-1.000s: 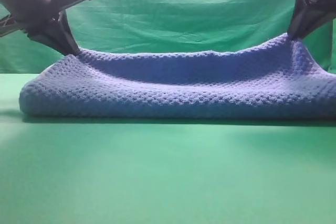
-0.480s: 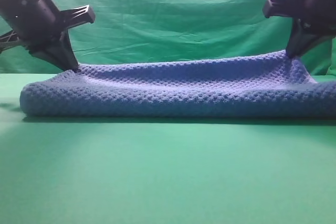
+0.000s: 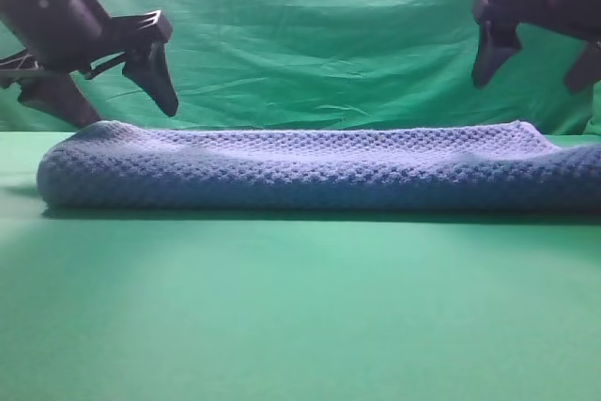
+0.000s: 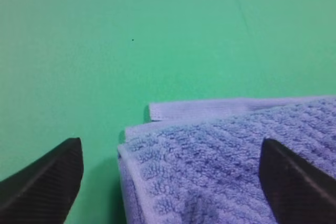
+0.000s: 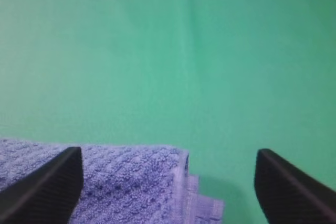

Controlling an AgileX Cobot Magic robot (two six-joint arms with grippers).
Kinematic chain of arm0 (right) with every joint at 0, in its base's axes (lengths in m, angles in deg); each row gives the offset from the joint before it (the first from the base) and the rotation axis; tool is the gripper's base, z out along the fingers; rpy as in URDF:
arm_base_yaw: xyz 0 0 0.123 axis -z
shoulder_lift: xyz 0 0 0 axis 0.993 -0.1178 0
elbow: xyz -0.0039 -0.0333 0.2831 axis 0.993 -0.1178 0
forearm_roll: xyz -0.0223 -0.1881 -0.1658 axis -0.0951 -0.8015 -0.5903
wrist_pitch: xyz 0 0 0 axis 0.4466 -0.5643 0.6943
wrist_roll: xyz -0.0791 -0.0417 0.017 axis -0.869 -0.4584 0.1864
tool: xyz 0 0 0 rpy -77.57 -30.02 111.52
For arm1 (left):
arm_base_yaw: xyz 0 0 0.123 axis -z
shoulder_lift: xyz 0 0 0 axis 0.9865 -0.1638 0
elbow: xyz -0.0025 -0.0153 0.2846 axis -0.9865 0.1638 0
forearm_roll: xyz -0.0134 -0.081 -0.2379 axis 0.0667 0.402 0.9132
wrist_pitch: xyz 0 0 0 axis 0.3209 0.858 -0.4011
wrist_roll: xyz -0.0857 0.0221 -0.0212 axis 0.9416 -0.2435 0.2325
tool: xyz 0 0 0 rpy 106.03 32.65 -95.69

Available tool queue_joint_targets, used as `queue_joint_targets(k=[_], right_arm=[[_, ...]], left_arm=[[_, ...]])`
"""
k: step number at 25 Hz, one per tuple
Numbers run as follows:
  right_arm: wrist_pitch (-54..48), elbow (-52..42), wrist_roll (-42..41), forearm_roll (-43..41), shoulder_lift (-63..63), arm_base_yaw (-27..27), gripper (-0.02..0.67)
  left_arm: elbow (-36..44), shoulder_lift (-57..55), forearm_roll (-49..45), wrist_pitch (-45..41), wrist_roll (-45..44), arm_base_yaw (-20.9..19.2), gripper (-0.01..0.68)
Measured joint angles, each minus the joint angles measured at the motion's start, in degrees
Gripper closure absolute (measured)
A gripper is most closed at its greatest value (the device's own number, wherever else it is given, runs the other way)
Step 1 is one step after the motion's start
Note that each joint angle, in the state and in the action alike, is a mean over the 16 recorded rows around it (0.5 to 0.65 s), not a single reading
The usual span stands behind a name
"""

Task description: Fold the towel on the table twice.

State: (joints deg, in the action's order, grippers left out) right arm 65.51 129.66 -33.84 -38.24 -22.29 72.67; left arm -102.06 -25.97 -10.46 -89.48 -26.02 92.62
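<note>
Exterior high view: towel [image 3: 319,168] lies folded along table [image 3: 300,316] far edge | left gripper [image 3: 113,91] and right gripper [image 3: 540,63] wide apart, holding nothing, above its corners | advice: rise straight, then withdraw, as second fold is already made.

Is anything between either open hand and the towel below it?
Nothing visible. The left hand and right hand hang open just above the far corners of the folded towel, with only the backdrop behind them. Both wrist views show bare towel and table between the fingers.
</note>
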Motion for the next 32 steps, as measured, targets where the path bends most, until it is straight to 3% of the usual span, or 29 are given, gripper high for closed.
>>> queue_joint_targets(k=[3,7,16,20,25,32], right_arm=[[-2.05,0.02,-0.59,0.00,2.75,0.64,0.083],[-6.20,0.03,-1.53,0.00,7.93,1.48,0.138],[-19.52,0.03,-3.33,-0.04,22.74,2.18,0.465],[-25.52,0.03,-3.49,-0.09,29.25,2.18,0.575],[-32.22,0.03,-3.14,-0.17,36.71,2.18,0.643],[-38.37,0.03,-1.72,-0.27,45.37,2.18,0.649]], left_arm=[[-0.14,2.13,-0.80,-1.08,-0.81,0.00,0.126],[-0.21,6.30,-2.03,-3.25,-1.22,0.00,0.122],[-0.22,19.40,-5.05,-11.69,0.39,0.00,0.410],[-0.22,25.65,-7.64,-16.10,3.79,0.00,0.542],[-0.22,33.40,-14.02,-21.71,11.18,0.00,0.656],[0.07,44.21,-24.87,-28.05,23.26,0.00,0.673]])
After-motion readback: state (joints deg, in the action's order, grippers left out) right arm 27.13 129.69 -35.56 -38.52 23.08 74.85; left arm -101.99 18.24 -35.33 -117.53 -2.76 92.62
